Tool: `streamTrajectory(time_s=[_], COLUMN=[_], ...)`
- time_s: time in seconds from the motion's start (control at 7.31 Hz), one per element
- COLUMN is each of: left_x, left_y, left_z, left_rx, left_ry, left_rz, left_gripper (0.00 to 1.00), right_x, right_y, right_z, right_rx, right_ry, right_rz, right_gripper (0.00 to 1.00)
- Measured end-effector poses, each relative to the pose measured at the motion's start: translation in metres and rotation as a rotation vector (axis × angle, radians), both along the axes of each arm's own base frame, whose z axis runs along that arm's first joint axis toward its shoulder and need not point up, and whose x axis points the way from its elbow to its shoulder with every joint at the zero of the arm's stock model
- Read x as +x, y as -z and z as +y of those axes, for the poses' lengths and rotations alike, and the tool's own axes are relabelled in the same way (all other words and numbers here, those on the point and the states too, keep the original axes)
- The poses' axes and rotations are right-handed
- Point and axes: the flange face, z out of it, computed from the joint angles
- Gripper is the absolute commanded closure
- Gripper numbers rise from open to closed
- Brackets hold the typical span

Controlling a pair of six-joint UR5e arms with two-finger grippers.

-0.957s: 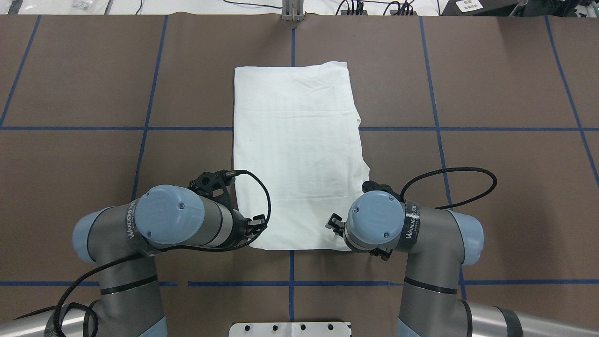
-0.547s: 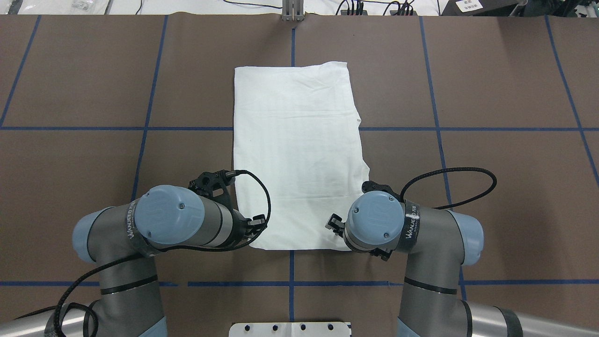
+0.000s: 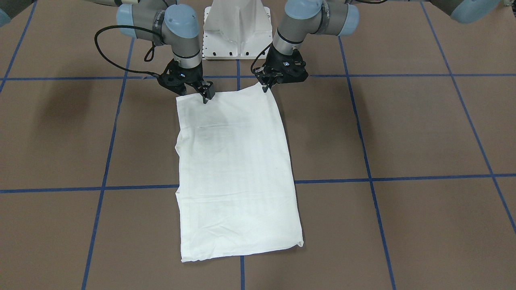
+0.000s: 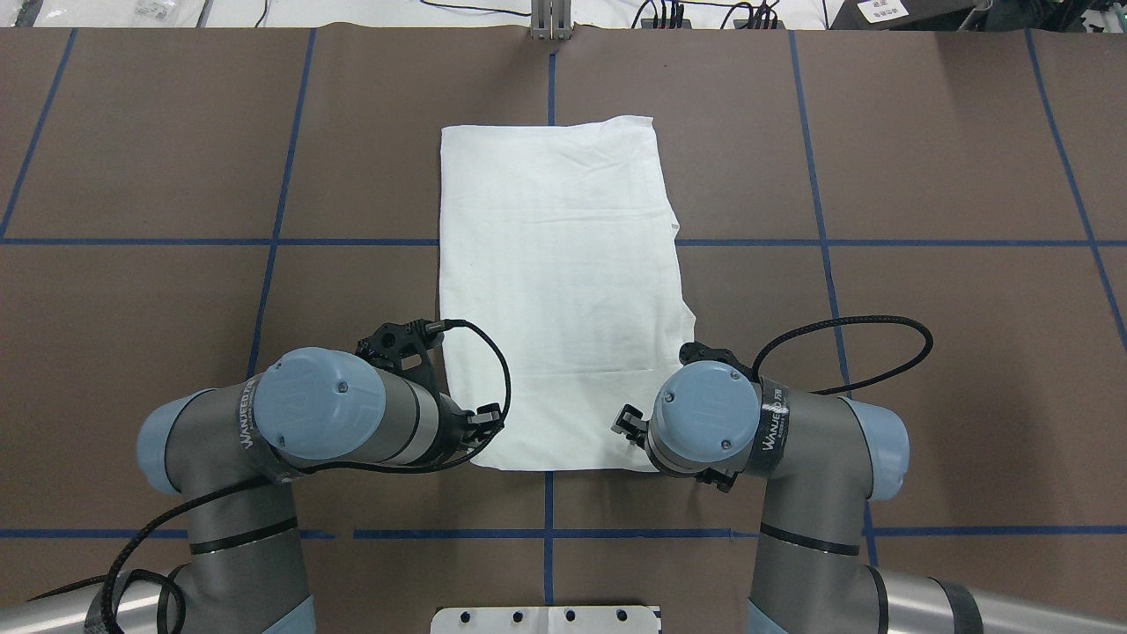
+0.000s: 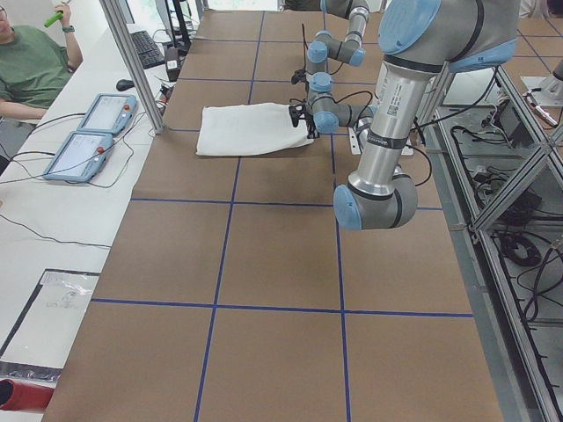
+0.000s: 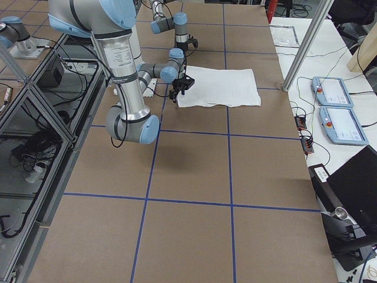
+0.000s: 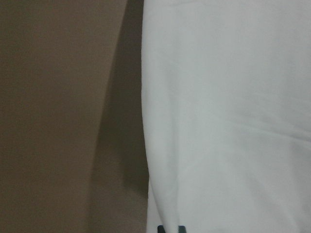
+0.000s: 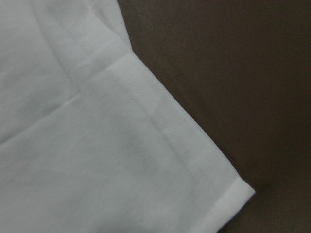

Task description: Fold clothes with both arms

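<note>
T-shirt flat on tabletop as a long folded strip; left gripper and right gripper down at its robot-side corners, left closed on its corner, right open; likely grasp step, next: pinch the right gripper's corner too, carry evenly to T-shirt's far edge.

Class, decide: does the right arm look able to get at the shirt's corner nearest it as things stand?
Probably yes: the right gripper sits at that corner of the shirt, with nothing lying between them.
</note>
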Motion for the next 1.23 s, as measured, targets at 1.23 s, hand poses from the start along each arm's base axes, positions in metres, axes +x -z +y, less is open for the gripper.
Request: streamTrajectory(time_s=[1.23], left_x=[0.000], left_y=[0.001], left_z=[-0.001], left_rx=[0.000], left_ry=[0.001], left_rz=[0.001], left_gripper=[1.00], right_x=[0.000], right_y=[-0.002], right_z=[-0.005], right_rx=[-0.001], right_ry=[-0.014], right_rz=[-0.046], right_gripper=[0.00])
